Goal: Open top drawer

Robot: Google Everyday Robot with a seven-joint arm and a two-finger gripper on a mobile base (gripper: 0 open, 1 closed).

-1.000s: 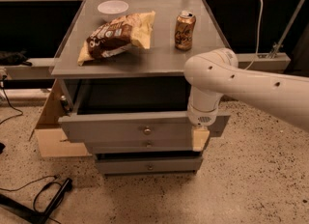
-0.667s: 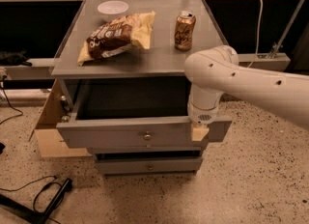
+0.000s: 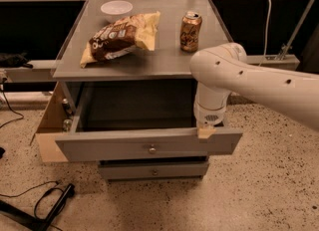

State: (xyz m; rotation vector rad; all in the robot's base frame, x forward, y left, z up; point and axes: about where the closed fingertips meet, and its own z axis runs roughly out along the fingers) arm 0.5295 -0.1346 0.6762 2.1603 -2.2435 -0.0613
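The top drawer (image 3: 114, 148) is a wide grey drawer with a small round metal knob (image 3: 152, 149) at the centre of its flat front. It stands pulled far out of the grey cabinet, and its deep dark box is open to view. My gripper (image 3: 206, 131) hangs from the white arm (image 3: 249, 78) at the drawer front's upper edge, right of the knob. A tan fingertip rests on that edge.
A narrower grey drawer (image 3: 152, 171) sits slightly open below. On the cabinet top (image 3: 159, 60) lie a chip bag (image 3: 119, 38), a white bowl (image 3: 116, 9) and a brown can (image 3: 191, 24). A cardboard box (image 3: 50, 125) stands at the cabinet's left. Cables (image 3: 45, 205) lie on the floor.
The top drawer has slid further out toward the camera, and my gripper has stayed nearly in place.
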